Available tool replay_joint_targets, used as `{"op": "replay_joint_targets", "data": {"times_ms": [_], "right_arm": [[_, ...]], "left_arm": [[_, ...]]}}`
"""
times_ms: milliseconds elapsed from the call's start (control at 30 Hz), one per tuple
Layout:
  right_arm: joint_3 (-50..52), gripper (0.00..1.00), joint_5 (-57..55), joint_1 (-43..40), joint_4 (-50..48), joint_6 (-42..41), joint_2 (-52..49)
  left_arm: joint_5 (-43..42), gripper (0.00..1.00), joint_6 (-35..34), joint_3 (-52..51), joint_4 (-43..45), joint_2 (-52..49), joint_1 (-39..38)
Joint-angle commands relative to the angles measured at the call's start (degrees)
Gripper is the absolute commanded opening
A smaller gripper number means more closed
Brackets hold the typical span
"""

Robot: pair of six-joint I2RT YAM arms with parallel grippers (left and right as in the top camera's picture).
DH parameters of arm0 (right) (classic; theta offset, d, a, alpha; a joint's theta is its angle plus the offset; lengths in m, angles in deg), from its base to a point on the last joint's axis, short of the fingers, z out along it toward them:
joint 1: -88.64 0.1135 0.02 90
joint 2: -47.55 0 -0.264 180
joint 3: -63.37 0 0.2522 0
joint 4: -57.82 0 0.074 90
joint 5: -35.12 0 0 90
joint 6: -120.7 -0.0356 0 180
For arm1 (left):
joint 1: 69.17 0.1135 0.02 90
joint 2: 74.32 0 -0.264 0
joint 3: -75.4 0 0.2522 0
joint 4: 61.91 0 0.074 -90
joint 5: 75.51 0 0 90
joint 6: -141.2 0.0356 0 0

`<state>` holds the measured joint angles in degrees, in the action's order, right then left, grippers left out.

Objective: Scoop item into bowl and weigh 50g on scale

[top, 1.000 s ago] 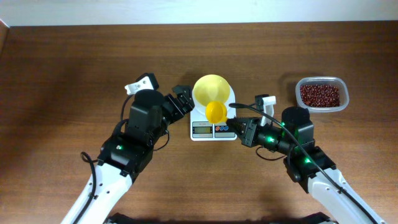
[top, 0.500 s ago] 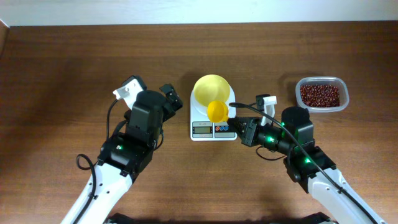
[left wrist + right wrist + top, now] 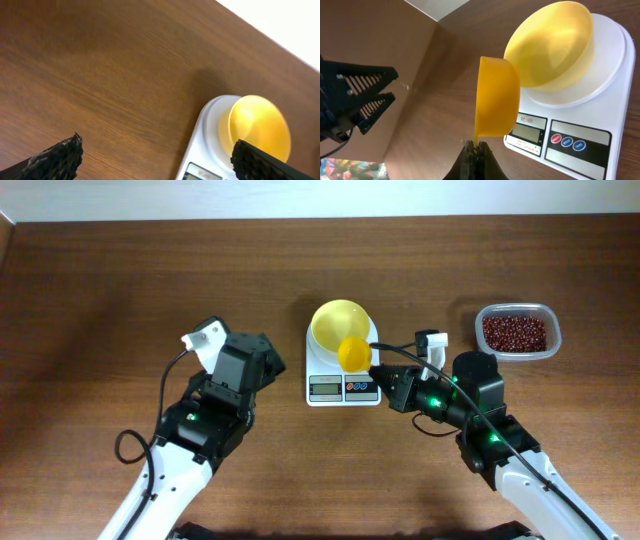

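Note:
The white scale (image 3: 343, 385) stands mid-table with the pale yellow bowl (image 3: 338, 323) on its platform; the bowl's inside shows plain yellow. My right gripper (image 3: 377, 372) is shut on the thin handle of a bright yellow scoop (image 3: 353, 353), which is tipped on its side at the bowl's near rim. In the right wrist view the scoop (image 3: 497, 97) hangs above my shut gripper (image 3: 476, 147), beside the bowl (image 3: 550, 42) and the scale (image 3: 600, 100). The beans (image 3: 515, 332) lie in a clear tub at the right. My left gripper (image 3: 270, 358) is open, left of the scale.
The clear plastic tub (image 3: 549, 348) sits near the table's back right. In the left wrist view, bare wood lies between my open fingers (image 3: 57, 157), with the scale (image 3: 210, 130) and bowl (image 3: 260, 125) at the right. A pale wall borders the far edge.
My left arm has drawn back to the left, away from the scale, still open. The scoop has shifted slightly toward the bowl's rim.

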<state>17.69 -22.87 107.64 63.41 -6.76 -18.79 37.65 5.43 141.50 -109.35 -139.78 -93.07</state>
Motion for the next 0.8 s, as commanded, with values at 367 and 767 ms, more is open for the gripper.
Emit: {"op": "replay_joint_targets", "data": {"times_ms": [367,767], "right_arm": [[-0.57,0.04,-0.09,0.42,-6.73,1.70,0.13],[-0.57,0.04,0.35,-9.42,-7.93,2.71,9.88]], "left_arm": [[-23.87,0.99,43.52,3.45,0.55,0.98,0.44],[-22.34,0.99,45.42,3.52,-5.68,0.85,0.44]]}}
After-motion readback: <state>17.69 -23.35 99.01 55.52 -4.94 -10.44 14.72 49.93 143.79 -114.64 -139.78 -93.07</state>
